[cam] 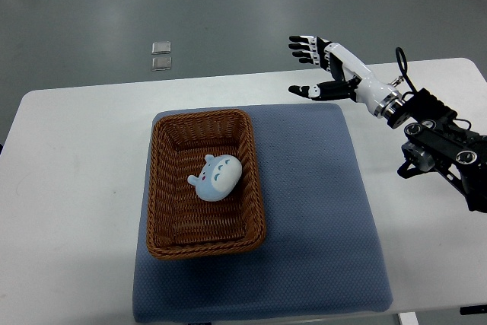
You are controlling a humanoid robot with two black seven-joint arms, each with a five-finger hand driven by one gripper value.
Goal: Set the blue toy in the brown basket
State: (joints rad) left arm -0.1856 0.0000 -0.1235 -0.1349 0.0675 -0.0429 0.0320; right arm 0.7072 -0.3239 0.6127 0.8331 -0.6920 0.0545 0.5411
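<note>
From the top view, the right hand (318,68) is raised over the worktop's (68,157) far edge, fingers spread wide and holding nothing, its arm entering from the right. The blue toy (218,177) lies inside the brown basket (161,188), which sits on a grey-blue mat (319,211), well apart from the hand.

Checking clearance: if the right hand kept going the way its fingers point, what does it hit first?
Nothing, as far as the picture shows. The right hand points left past the table's far edge, well clear of the brown basket. Its height is unclear.
</note>
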